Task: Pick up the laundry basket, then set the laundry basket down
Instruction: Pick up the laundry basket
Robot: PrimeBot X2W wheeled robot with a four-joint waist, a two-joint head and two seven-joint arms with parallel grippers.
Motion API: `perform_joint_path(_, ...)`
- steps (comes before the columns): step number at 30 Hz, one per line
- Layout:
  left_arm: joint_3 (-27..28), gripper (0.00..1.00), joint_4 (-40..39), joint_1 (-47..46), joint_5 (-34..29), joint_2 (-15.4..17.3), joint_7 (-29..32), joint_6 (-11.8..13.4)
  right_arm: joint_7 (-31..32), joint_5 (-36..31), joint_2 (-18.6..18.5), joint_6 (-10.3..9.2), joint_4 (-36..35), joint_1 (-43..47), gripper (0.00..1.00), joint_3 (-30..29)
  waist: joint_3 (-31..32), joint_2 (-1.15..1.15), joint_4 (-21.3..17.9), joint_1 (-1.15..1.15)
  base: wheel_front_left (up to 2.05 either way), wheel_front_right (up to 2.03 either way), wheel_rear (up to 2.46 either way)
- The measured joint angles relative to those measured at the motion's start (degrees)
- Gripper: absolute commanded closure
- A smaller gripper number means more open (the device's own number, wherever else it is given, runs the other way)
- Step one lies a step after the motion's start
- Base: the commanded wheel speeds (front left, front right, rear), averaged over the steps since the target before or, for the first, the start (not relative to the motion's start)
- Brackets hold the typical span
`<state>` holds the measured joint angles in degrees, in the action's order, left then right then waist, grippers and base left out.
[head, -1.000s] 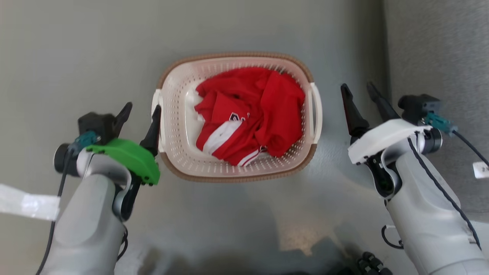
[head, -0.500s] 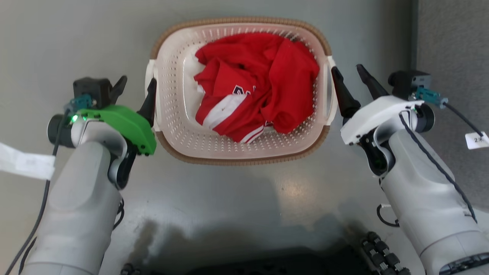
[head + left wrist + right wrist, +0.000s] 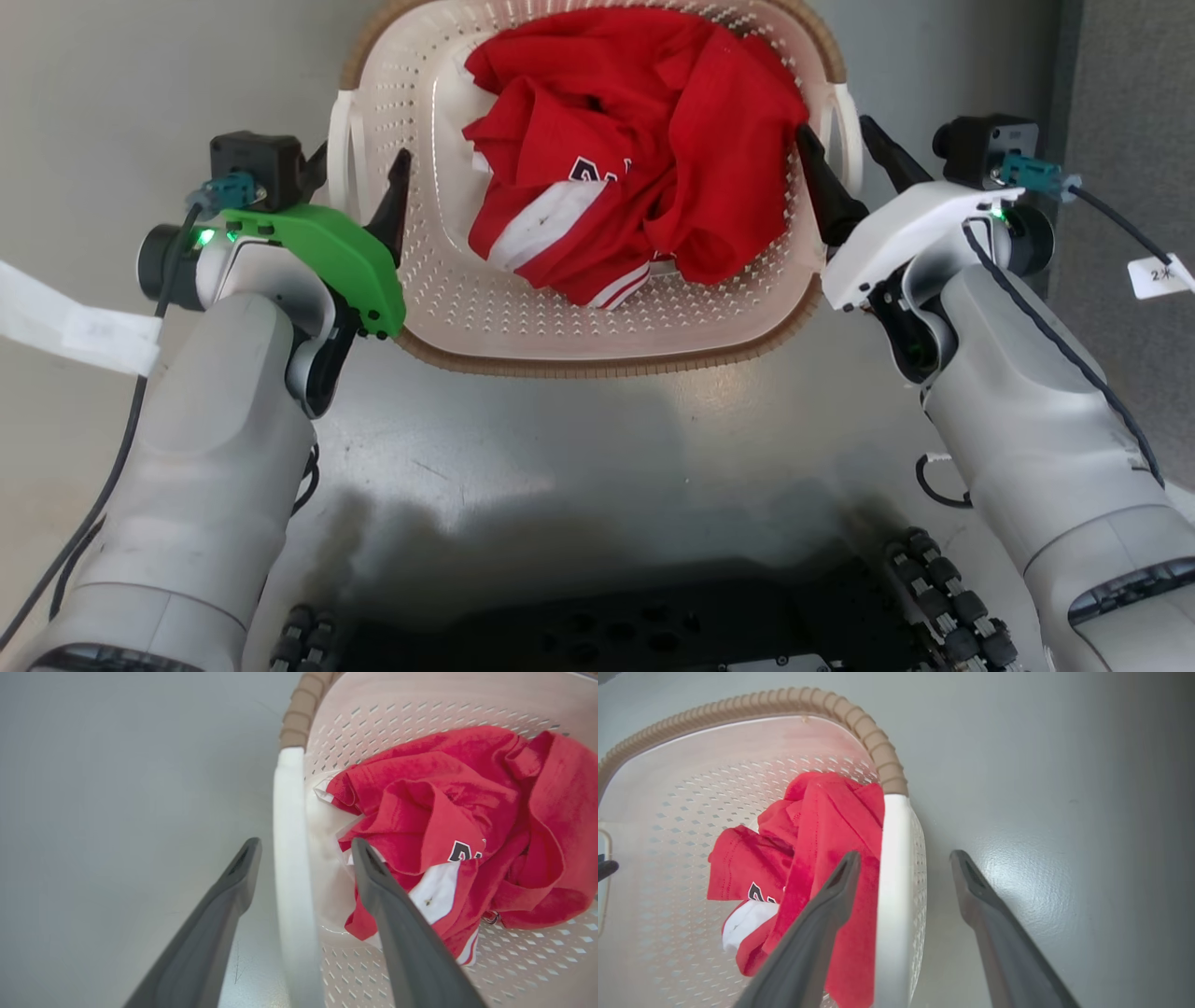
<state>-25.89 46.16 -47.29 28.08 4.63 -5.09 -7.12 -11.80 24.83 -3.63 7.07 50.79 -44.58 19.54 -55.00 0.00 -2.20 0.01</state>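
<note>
Overhead, the head view takes in the whole arrangement. The laundry basket (image 3: 523, 313) stands on the smooth grey floor (image 3: 140, 75) straight ahead of the robot, its far end cut off by the top edge. The left gripper (image 3: 362, 159), under a green wrist cover, and the right gripper (image 3: 833, 126), under a white one, each straddle one side of the basket. Each has one dark finger inside the wall and one outside, jaws apart. A crumpled red garment (image 3: 691, 140) with white and dark trim lies heaped inside.

Closer in, the left wrist view gives what the head view cannot. The white left handle (image 3: 288, 858), a smooth flat bar, runs up between the two tapered grey fingers with space on either side at the tips, so nothing is clamped. The basket wall is cream plastic pierced by rows of small diamond holes, and the brown rim (image 3: 299, 714) is ribbed like weave.

Likewise, the right wrist view shows the right handle (image 3: 894, 882) between that gripper's spread fingers, clear of the outer one. The inner finger overlaps the red cloth, and contact there cannot be judged. The ribbed rim curves round the far end, and the floor has a soft sheen.
</note>
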Motion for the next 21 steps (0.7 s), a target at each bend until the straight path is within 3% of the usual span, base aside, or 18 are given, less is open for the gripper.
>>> perform_joint_path(5,-1.49,0.00,1.67,-0.94,0.94,-0.13,-0.60,0.00,-0.02,0.73,0.01,0.00,1.94,-0.90,0.00,1.16,-1.03,0.00,0.27,0.00,0.00,0.00,0.00)
perform_joint_path(6,-1.86,0.00,1.83,-1.01,1.53,-0.14,-0.62,0.00,-0.03,1.21,0.01,0.00,2.15,-0.92,0.06,1.41,-1.11,0.00,0.34,0.00,0.00,0.00,0.00)
perform_joint_path(8,-2.29,0.00,2.46,-1.24,2.21,-0.22,-1.04,0.00,-0.08,2.52,0.00,0.00,2.50,-1.08,0.53,1.91,-1.23,0.00,0.47,0.00,0.00,0.00,0.00)
perform_joint_path(9,-2.54,0.00,2.92,-1.46,2.44,-0.25,-1.08,0.00,-0.09,2.97,0.00,0.00,2.66,-1.22,0.61,2.23,-1.29,0.00,0.53,0.00,0.00,0.00,0.00)
perform_joint_path(10,-2.82,0.09,3.25,-1.70,2.57,-0.25,-1.10,0.00,-0.10,3.30,-0.01,0.00,2.79,-1.38,0.77,2.56,-1.35,0.00,0.59,0.00,0.00,0.00,0.00)
perform_joint_path(11,-3.20,0.52,3.39,-1.95,2.61,-0.25,-1.15,0.00,-0.11,3.58,0.00,0.00,2.93,-1.65,1.00,2.87,-1.40,0.00,0.64,0.00,0.00,0.00,0.00)
perform_joint_path(12,-3.58,0.72,3.46,-2.14,2.83,-0.25,-1.55,0.00,-0.27,3.83,0.00,0.00,3.03,-1.90,1.00,3.11,-1.44,0.00,0.69,0.00,0.00,0.00,0.00)
perform_joint_path(13,-3.58,1.00,3.46,-2.14,2.83,-0.25,-1.55,0.00,-0.27,3.83,0.00,0.00,3.03,-1.90,1.00,3.11,-1.44,0.00,0.69,0.00,0.00,0.00,0.00)
perform_joint_path(21,-5.82,1.00,5.44,-3.33,5.56,-0.70,-2.83,0.09,-0.85,6.03,-0.12,-0.08,4.78,-2.93,1.00,4.85,-1.17,0.00,0.94,-0.01,0.00,0.00,0.00)
